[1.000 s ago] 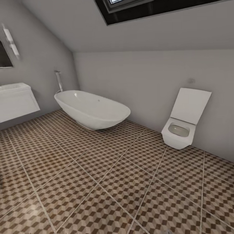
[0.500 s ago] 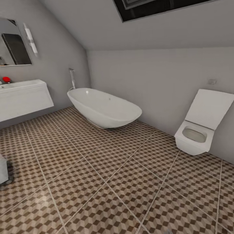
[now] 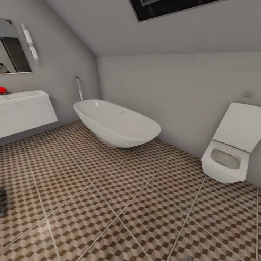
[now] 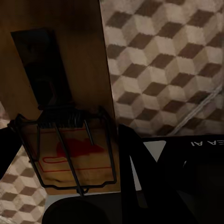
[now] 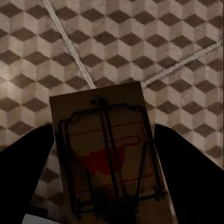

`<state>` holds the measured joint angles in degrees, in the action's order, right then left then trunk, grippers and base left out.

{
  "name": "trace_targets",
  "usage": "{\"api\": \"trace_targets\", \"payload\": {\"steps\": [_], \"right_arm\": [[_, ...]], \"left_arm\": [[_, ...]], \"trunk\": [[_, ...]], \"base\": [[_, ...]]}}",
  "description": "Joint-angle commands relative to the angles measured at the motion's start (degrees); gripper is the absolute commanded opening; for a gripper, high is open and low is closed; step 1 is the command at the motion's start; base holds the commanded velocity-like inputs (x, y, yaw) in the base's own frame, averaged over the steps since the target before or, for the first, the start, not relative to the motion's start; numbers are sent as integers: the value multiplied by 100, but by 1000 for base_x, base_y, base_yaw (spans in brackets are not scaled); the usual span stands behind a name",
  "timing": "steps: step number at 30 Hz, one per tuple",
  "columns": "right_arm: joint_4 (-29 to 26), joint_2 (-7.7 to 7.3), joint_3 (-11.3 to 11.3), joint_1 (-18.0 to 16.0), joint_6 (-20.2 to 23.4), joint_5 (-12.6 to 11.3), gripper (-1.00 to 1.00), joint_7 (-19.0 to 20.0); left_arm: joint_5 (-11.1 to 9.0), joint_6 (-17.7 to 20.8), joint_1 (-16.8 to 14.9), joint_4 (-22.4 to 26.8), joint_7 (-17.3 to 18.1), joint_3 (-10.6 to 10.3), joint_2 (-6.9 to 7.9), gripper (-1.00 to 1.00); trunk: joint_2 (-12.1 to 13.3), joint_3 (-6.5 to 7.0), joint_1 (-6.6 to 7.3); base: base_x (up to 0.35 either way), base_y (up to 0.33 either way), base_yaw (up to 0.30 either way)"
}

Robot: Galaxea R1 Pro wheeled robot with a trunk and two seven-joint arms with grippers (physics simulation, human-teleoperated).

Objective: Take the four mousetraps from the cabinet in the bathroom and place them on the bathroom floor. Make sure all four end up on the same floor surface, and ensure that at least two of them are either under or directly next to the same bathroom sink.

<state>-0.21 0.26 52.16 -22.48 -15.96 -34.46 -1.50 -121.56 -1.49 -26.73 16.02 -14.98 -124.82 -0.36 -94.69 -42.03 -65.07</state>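
A mousetrap (image 4: 65, 93), a wooden board with a wire spring and a red mark, sits between the dark fingers (image 4: 135, 163) of my left gripper (image 4: 70, 151), which is shut on it above the cube-patterned bathroom floor (image 4: 163, 60). A second mousetrap (image 5: 109, 140) is held the same way in my right gripper (image 5: 109, 161), a dark finger (image 5: 25, 163) on each side, over the floor tiles (image 5: 140, 37). In the head view the white box-shaped bathroom sink (image 3: 21, 110) hangs on the left wall above the tiled floor (image 3: 119, 188). The cabinet is in view.
A white oval bathtub (image 3: 116, 123) stands at the back wall and a white toilet (image 3: 228, 159) at the right. A mirror (image 3: 12, 50) hangs over the sink, with a small red object (image 3: 3, 89) on the sink top. A dark thing (image 3: 1, 203) shows at the left edge.
The head view has swung left and shifted: the mirror and more of the sink came into view, the toilet slid right. No object in the room moved.
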Motion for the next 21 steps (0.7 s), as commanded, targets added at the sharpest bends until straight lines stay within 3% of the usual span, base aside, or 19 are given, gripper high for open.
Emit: {"api": "trace_targets", "payload": {"steps": [1, 9, 17, 21], "right_arm": [[3, 3, 48, -2, -16, -35, -100, -17], [24, 10, 48, -2, -341, -51, -100, -17], [30, 12, 48, 1, -389, -52, -100, -17], [30, 23, 48, 6, -395, -52, -100, -24]], "left_arm": [[-8, -10, -8, 15, -31, -33, 0, -100], [-8, -10, -8, 10, -31, -33, 2, -100], [-8, -10, -8, 12, -31, -33, 2, -100], [-8, -10, -8, 14, -31, -33, 5, -100]], "trunk": [[-2, -5, -3], [-2, -5, -3], [-2, -5, -3], [-2, -5, -3]], "base": [[334, 0, 0], [334, 0, 10], [334, 0, 24], [331, 0, 190]]}}
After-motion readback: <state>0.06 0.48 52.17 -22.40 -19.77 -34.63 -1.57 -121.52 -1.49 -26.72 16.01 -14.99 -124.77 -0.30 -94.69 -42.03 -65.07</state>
